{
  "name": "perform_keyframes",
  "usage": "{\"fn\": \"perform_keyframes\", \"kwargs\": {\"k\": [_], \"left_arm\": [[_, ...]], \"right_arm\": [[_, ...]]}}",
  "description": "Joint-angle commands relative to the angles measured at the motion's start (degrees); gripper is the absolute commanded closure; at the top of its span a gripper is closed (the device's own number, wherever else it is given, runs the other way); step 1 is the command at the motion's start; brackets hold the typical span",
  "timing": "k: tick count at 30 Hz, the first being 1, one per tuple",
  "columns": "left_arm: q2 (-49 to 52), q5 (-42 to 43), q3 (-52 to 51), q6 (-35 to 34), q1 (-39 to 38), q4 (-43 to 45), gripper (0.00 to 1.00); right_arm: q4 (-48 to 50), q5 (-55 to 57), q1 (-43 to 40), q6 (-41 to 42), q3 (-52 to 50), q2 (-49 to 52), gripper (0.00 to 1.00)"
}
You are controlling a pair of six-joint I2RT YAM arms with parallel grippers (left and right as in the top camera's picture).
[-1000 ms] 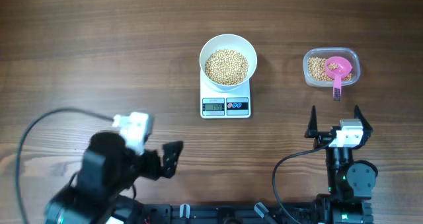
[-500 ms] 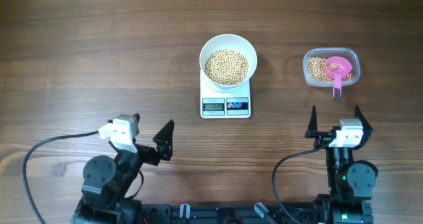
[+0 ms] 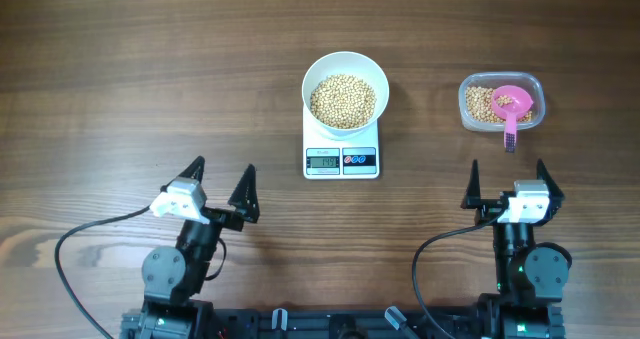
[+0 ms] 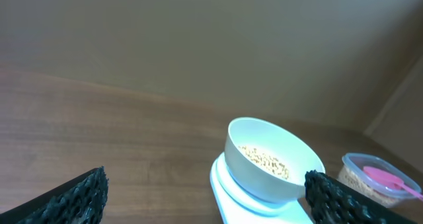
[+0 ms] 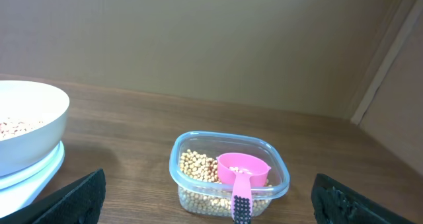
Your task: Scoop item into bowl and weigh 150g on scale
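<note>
While the wooden table (image 3: 120,79) fills the overhead view, both arms sit at its near edge. Jaws of the left gripper (image 3: 224,167) stand wide apart and empty, angled slightly toward the centre. Jaws of the right gripper (image 3: 507,166) are equally wide apart and empty, pointing toward the tub (image 3: 465,91). The white scale (image 3: 342,160) lies farther back between the arms; its digits are too small to read. The white bowl (image 3: 308,84) stands upright on the scale. The clear tub sits right of the scale, apart from it. A pink scoop (image 3: 511,104) lies in the tub, its handle over the near rim. The beans (image 3: 343,100) are heaped in the bowl; others lie in the tub and scoop.
</note>
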Motion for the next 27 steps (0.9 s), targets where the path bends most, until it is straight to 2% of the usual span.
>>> {"fn": "perform_keyframes", "kwargs": {"k": [1, 6, 16, 27], "left_arm": [[-2.6, -2.7, -0.4, 0.7, 1.6, -0.7, 0.0], [-10.6, -2.8, -0.4, 0.7, 4.7, -7.7, 0.0], [-10.4, -4.2, -0.4, 0.7, 7.2, -15.9, 0.0], [-10.4, -5.0, -0.4, 3.4, 8.7, -15.9, 0.0]], "right_arm": [[0.1, 0.8, 0.4, -0.6, -0.2, -0.6, 0.0], [0.1, 0.8, 0.4, -0.6, -0.2, -0.6, 0.0], [0.1, 0.8, 0.4, -0.6, -0.2, -0.6, 0.0], [0.1, 0.8, 0.4, -0.6, -0.2, -0.6, 0.0]]}}
